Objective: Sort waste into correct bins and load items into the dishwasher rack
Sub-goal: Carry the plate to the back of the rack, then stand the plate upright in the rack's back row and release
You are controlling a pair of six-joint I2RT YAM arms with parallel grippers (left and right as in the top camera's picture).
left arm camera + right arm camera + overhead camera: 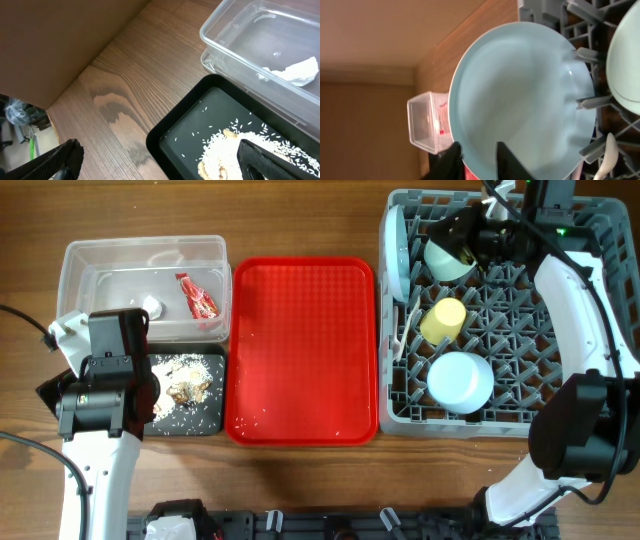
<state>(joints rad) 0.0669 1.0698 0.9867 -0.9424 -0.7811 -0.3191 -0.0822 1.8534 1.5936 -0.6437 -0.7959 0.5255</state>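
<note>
L pincer [157, 148] wide open | over black tray [200, 120] corner rim

Grey rack [480, 423] at 3 o'clock: yellow cup [443, 320], pale blue plate [396, 250]; red tray [300, 350], fine grid pattern; red-and-white wrapper [197, 295]; black tray [205, 427] speckled white; brown wood-grain worktop [300, 480].

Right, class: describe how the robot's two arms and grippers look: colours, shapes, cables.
The left arm and right arm: rounded white links, black joints, thin black cables. A green light glows on the right one. The left gripper and right gripper have black fingers.
</note>
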